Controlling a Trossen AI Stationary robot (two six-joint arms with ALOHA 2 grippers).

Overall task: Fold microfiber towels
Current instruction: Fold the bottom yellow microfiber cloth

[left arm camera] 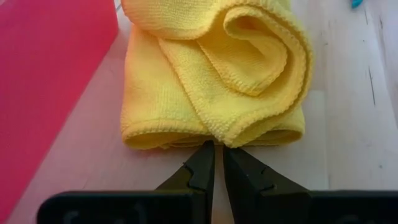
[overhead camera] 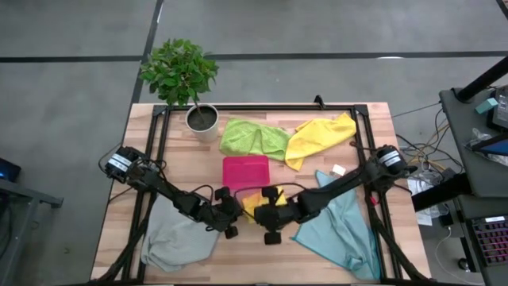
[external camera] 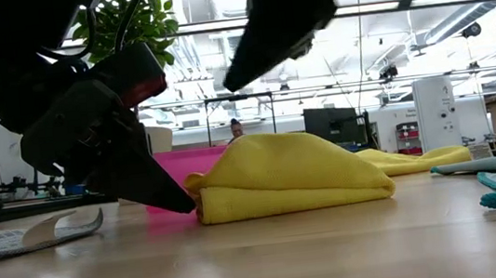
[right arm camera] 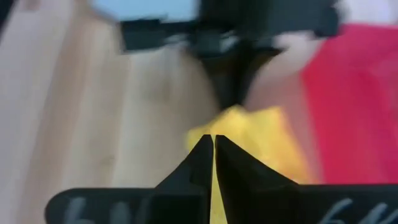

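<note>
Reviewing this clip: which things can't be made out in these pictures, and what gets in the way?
- High view: the folded yellow towel is mostly covered by the left hand and right hand meeting over it.
- Right wrist view: blurred; whether the shut right hand pinches cloth is unclear.
- Low view: the pink tray is mostly hidden behind the towel; the grey towel is cut off by the edge.

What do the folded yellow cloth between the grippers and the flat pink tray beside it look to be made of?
The folded yellow cloth looks like soft microfiber: fine nubbly pile, stitched hem, limp rolled folds. The flat pink tray looks like smooth matte plastic, though that is less certain: even colour, straight hard edge, no weave.
</note>
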